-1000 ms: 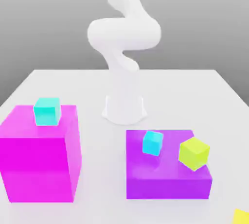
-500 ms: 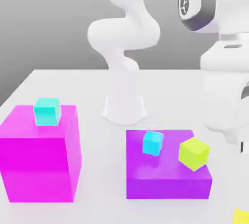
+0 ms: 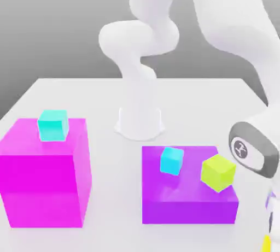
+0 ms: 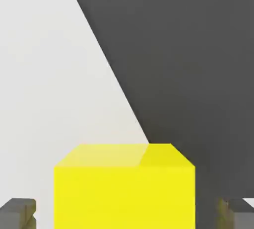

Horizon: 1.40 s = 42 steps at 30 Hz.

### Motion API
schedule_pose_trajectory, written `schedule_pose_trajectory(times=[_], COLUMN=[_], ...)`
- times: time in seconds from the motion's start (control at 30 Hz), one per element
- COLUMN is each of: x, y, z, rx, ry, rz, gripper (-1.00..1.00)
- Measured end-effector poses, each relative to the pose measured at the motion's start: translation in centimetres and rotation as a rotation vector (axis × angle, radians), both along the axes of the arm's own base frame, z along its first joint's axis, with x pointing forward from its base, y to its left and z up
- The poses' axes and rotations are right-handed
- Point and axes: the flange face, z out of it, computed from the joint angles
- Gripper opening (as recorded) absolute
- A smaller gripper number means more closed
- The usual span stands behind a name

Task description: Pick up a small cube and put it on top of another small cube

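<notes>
A yellow small cube sits on the white table, partly in shadow. My gripper is open and straddles it, a dark fingertip on each side with a gap to the cube. In the exterior view a sliver of this yellow cube shows at the lower right corner, under my arm's wrist. A cyan cube rests on the tall magenta block. Another cyan cube and a lime cube rest on the low purple block.
The arm's white base stands at the middle back of the table. A shadow's edge runs across the table and over the yellow cube's top, with shaded table beyond it.
The arm has swung down to the exterior view's lower right, and its hand now sits low over the yellow cube at the corner. None of the cubes has moved.
</notes>
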Motion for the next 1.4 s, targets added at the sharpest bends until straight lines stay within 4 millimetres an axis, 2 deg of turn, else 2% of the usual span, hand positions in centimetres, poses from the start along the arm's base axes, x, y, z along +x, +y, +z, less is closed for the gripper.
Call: schedule_pose_trajectory(times=[0.07, 0.1, 0.13, 0.27, 0.33, 0.43, 0.6, 0.63, 0.73, 0.93, 1.13, 1.2, 1.27, 1.3, 1.4], x=[0.0, 0.0, 0.0, 0.1, 0.9, 1.7, 1.1, 0.8, -1.2, -7.2, -15.3, -16.2, -16.5, -16.6, -16.6], y=[0.0, 0.0, 0.0, -0.4, -3.5, -9.2, -19.3, -22.0, -28.5, -36.7, -44.1, -44.9, -45.1, -45.1, -45.1], z=[0.0, -0.7, -0.3, 5.0, 7.8, 11.8, 18.0, 19.1, 22.3, 27.6, 31.0, 29.3, 26.7, 25.6, 25.6], rx=[0.000, 0.000, 0.000, -0.001, -0.012, -0.029, -0.046, -0.048, -0.050, -0.037, -0.002, 0.004, 0.005, 0.005, 0.005], ry=[0.001, 0.001, 0.001, 0.001, -0.005, -0.015, -0.024, -0.024, -0.024, -0.017, -0.001, 0.002, 0.003, 0.003, 0.003], rz=[0.000, 0.001, 0.001, -0.007, -0.076, -0.205, -0.437, -0.498, -0.656, -0.902, -1.169, -1.199, -1.207, -1.208, -1.208], gripper=[-1.00, -1.00, -1.00, -1.00, -1.00, -1.00, -1.00, -1.00, -1.00, -1.00, -1.00, -1.00, -1.00, 1.00, 1.00])
